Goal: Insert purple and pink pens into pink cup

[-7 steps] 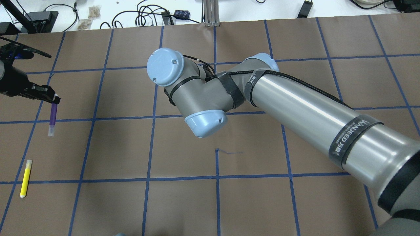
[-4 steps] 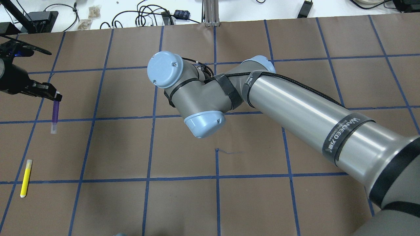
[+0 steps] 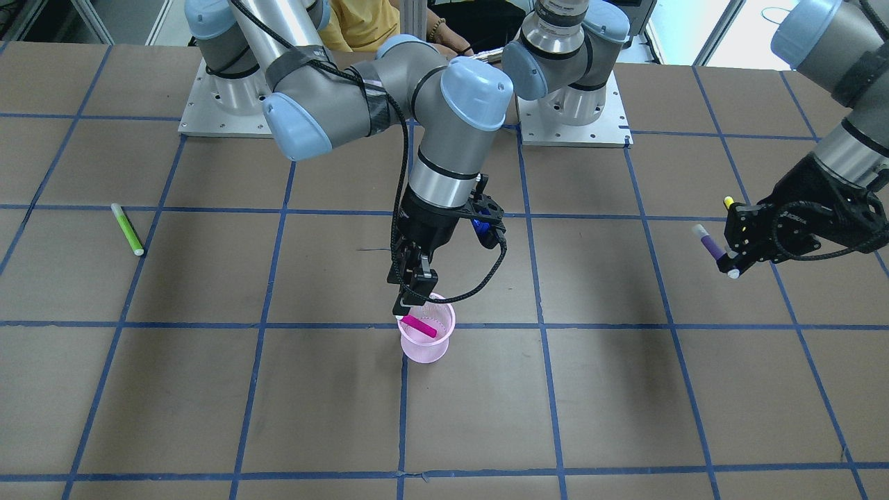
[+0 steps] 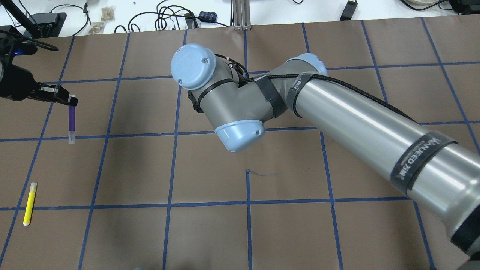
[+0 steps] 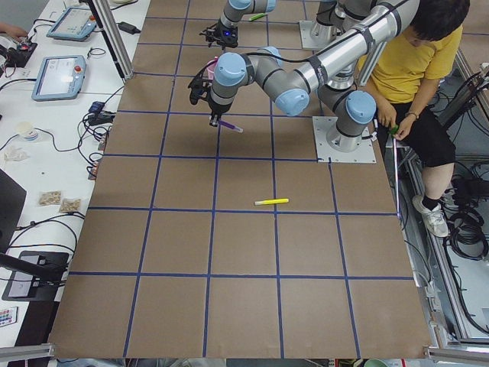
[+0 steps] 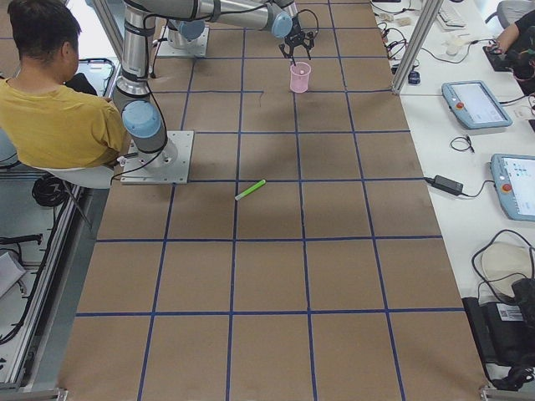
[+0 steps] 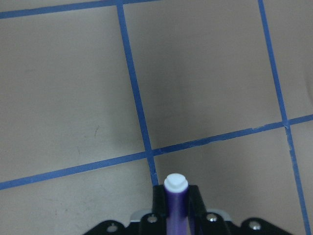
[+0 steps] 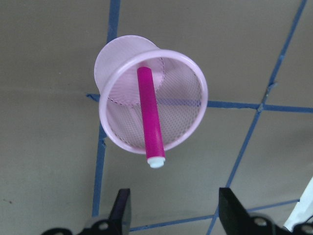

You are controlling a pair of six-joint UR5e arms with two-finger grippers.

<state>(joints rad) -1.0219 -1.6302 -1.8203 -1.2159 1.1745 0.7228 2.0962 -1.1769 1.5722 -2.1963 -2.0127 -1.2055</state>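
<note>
Pink pen (image 8: 150,115) leans inside the pink cup (image 8: 202,95), below the right gripper (image 8: 175,200), whose jaws are spread wide. The left gripper (image 3: 727,262) clamps the purple pen (image 3: 708,243), well apart from the cup.

Right arm (image 4: 360,123): silver tubes, pale-blue joint caps (image 4: 193,66) dotted with small screws, black braided cable (image 4: 360,95) strapped alongside, black band (image 4: 416,159) lettered WANJEED. Left gripper (image 3: 728,264): all black.

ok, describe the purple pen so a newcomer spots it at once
At the overhead view's left edge, find the left gripper. The purple pen hangs from its fingers, clear of the table; the yellow pen nearby lies flat.
</note>
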